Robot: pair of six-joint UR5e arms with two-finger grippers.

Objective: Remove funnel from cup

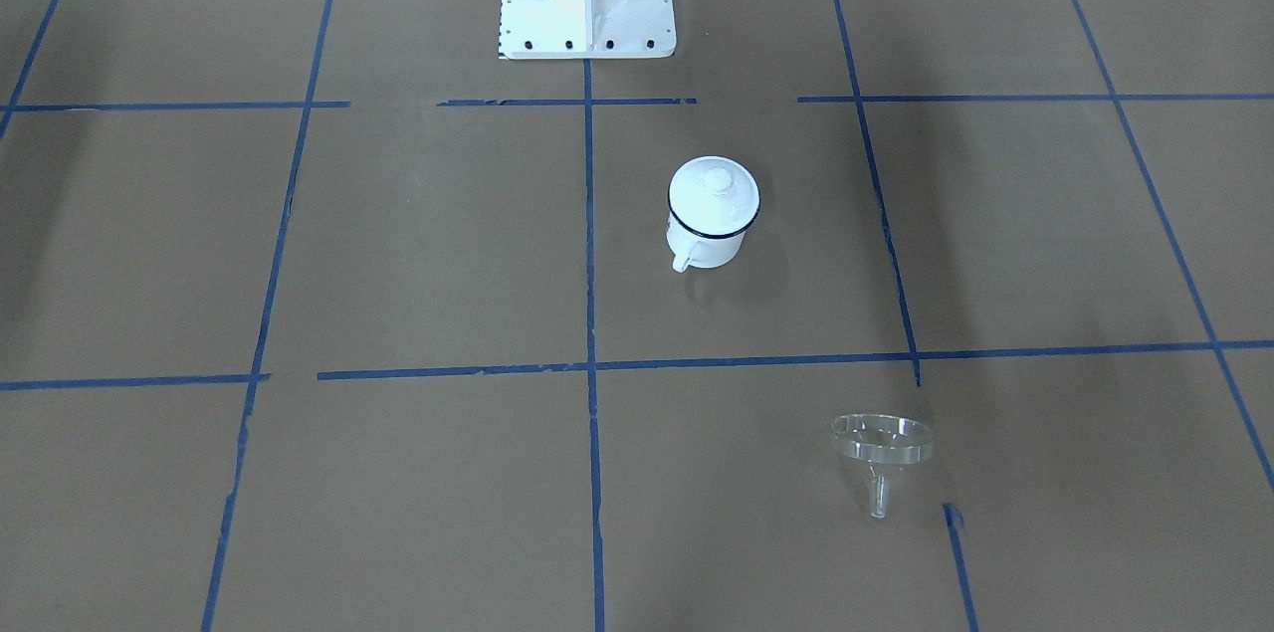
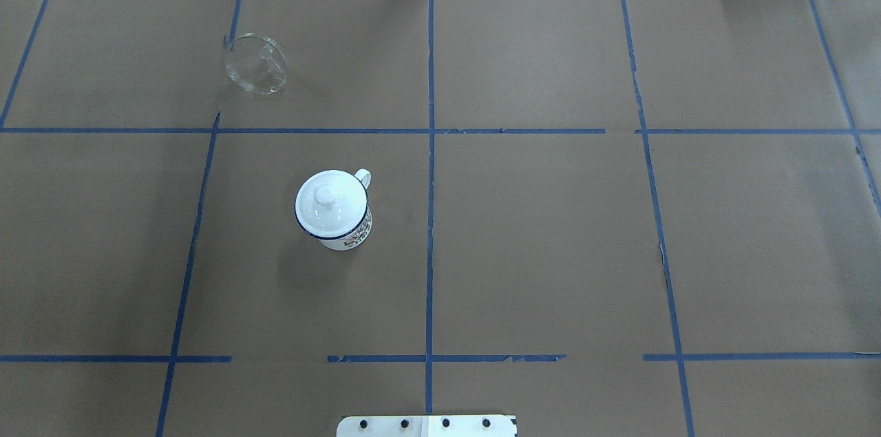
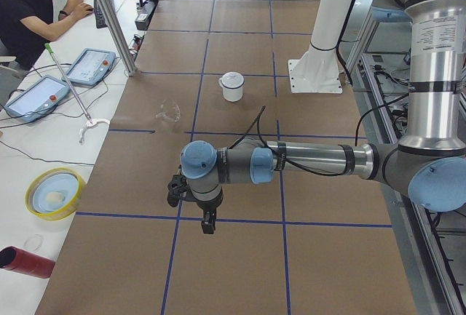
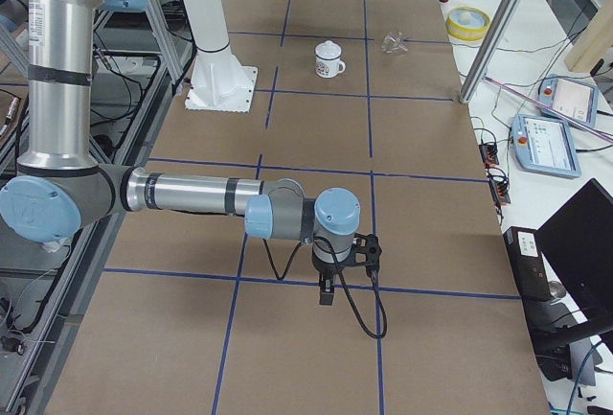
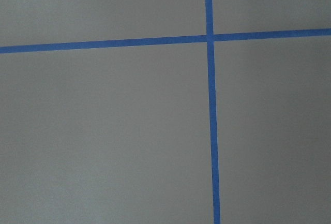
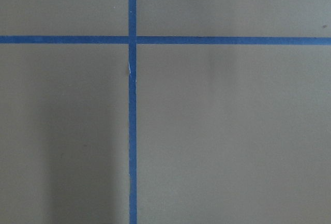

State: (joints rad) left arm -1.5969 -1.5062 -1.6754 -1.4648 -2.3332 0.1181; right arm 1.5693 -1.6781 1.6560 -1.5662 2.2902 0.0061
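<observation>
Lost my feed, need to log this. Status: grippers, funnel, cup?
Both parked away: left gripper, right gripper, open or shut unclear. The funnel lies on the table, apart from the cup. White lid sits on cup.

The clear transparent funnel [image 1: 882,448] lies tipped over on the worktop [image 1: 398,264], well apart from the upright, dark-blue-rimmed white enamel mug [image 1: 712,249].
</observation>
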